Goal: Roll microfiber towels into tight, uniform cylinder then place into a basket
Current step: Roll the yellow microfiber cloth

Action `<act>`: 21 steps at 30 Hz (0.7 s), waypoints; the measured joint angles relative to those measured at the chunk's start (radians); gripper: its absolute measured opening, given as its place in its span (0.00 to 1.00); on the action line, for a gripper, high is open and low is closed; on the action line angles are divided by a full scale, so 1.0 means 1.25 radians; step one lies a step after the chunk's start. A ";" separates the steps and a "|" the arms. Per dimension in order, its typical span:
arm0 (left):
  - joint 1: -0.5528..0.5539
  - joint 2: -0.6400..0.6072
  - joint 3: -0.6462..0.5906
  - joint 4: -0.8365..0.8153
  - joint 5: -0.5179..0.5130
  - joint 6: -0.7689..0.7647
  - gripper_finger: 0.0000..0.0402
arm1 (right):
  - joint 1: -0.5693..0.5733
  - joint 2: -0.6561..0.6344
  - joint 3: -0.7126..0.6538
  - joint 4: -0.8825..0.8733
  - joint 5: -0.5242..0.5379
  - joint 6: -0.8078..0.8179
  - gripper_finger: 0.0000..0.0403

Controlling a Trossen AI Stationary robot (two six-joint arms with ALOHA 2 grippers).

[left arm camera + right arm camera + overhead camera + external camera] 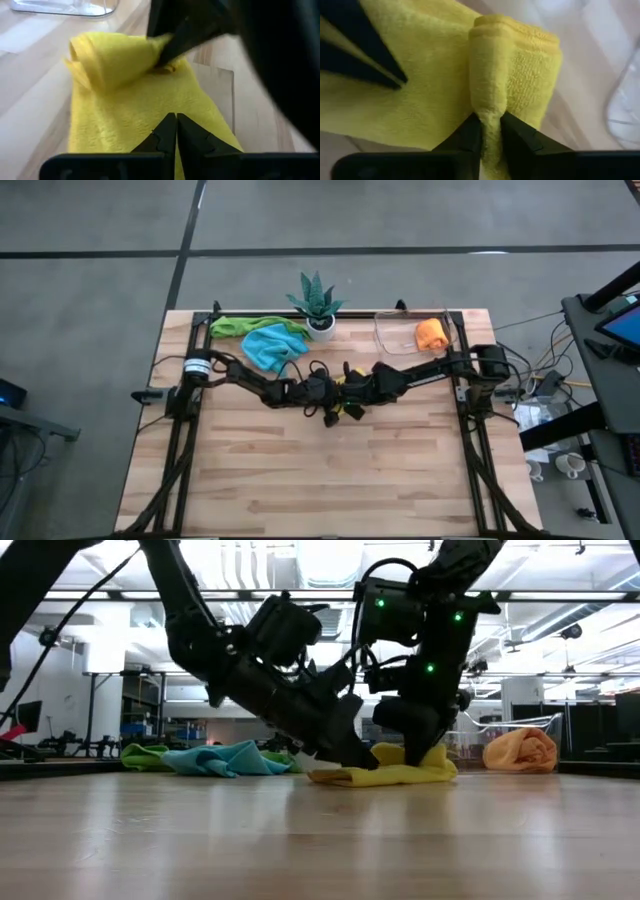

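At table centre, rolling step: right gripper (491,131) pinches yellow towel (420,75) roll, left gripper (176,134) closed, pins flat part; next, roll toward 6 o'clock.

A pale wooden table (300,470) of butcher-block planks carries everything here. Near its middle a yellow towel (400,772) lies flat on the wood with 1 end rolled up. Toward the back edge, a green towel (240,326) and a light blue towel (272,346) sit crumpled, touching each other. Just beside them stands a spiky green plant (316,298) in a white pot (321,328). Farther along the same edge rests a clear plastic basket (392,338), with 1 orange towel (431,334) inside it. Dark frame rails (178,450) run along both sides of the tabletop.
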 joint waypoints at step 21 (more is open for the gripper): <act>0.106 -0.127 -0.048 0.051 0.197 0.155 0.00 | 0.013 -0.001 -0.028 0.067 -0.036 -0.070 0.35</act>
